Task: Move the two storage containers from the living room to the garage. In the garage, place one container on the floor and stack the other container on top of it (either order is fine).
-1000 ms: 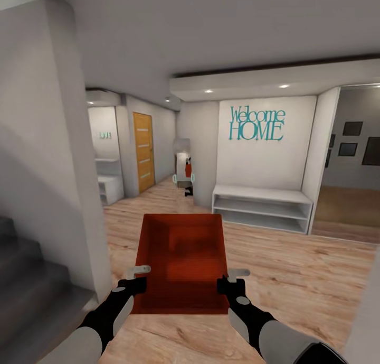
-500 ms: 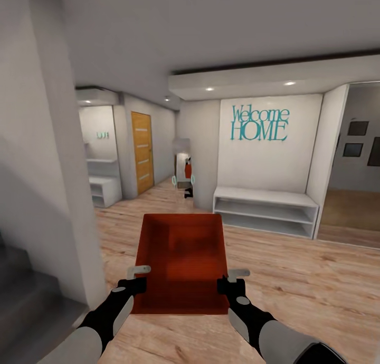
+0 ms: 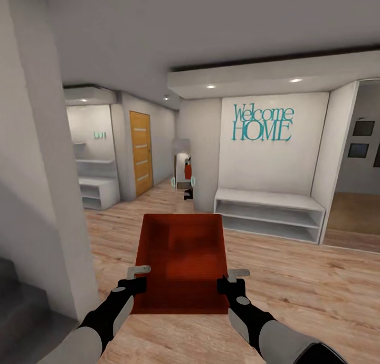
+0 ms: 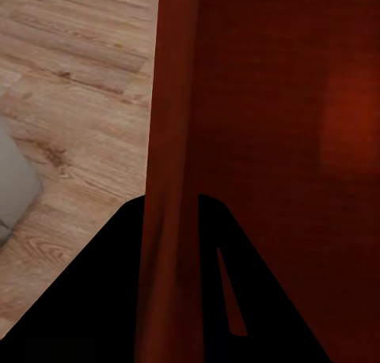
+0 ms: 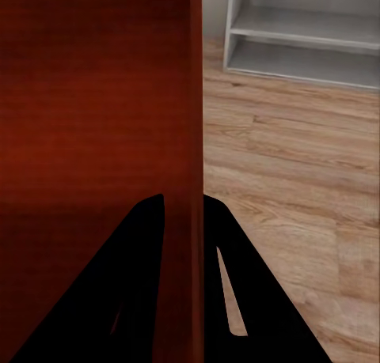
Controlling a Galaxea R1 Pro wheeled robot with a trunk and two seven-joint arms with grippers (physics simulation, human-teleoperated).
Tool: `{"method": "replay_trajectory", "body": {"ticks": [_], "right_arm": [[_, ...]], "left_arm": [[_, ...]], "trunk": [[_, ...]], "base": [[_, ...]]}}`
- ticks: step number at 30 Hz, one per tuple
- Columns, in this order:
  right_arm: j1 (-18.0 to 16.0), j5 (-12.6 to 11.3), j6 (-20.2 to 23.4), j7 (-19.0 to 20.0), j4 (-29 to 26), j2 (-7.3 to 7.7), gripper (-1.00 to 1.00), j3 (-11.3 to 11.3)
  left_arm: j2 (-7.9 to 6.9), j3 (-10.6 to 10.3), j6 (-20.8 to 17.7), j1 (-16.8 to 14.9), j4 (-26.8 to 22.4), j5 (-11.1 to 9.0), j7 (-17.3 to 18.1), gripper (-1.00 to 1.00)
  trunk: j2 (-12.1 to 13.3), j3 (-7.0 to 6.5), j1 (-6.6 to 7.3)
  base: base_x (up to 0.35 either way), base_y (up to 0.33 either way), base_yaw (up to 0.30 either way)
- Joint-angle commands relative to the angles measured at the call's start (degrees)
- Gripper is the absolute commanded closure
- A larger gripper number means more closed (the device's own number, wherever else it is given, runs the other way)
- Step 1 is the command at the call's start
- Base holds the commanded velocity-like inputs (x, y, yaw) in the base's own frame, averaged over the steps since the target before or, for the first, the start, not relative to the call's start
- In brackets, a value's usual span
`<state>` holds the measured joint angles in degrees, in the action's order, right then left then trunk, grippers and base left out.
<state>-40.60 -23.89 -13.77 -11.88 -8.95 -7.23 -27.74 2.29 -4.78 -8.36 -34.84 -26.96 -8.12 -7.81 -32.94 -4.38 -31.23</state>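
Container (image 3: 179,263) carried level ahead of trunk, long axis pointing forward, above the wood floor (image 3: 295,279). Left hand (image 3: 136,280) pinches its left wall, right hand (image 3: 231,282) its right wall, both equally near.

You see an evenly lit, fairly bright hallway in the head view, with soft, shadowless-looking render light. Small recessed ceiling spots (image 3: 211,86) glow white under the dropped soffit without flaring. The wall at your left (image 3: 31,195) grades from pale grey into a darker band near its foot, and the stair corner below it sits in dim shade. The render is slightly soft, with coarse texture on the teal wall lettering (image 3: 262,123), and straight edges lean outward toward the frame borders. In both wrist views the orange-red container wall (image 4: 261,141) looks dark and blotchy, with one faint warm patch, and the fingers (image 5: 134,300) show as flat black silhouettes without detail.
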Motion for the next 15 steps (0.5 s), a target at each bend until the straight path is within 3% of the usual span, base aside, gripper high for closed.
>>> {"method": "replay_trajectory", "body": {"ticks": [1,8,15], "right_arm": [[0.0,-0.7,-0.2,0.0,3.9,1.69,1.00,0.3],[0.0,-0.8,-0.2,0.0,3.9,1.69,1.00,0.3],[0.0,-0.8,-0.2,0.0,3.9,1.69,1.00,0.3]], "left_arm": [[-1.06,1.2,-0.3,0.0,-0.3,0.1,-0.8,1.00],[-1.06,1.2,-0.3,0.0,-0.3,0.1,-0.8,1.00],[-1.06,1.2,-0.3,0.0,-0.3,0.1,-0.8,1.00]], "trunk": [[0.0,0.01,-0.05],[0.0,0.01,-0.05],[0.0,0.01,-0.05]], "base": [[0.322,0.000,0.000],[0.322,0.000,0.049],[0.322,0.000,0.237]]}}
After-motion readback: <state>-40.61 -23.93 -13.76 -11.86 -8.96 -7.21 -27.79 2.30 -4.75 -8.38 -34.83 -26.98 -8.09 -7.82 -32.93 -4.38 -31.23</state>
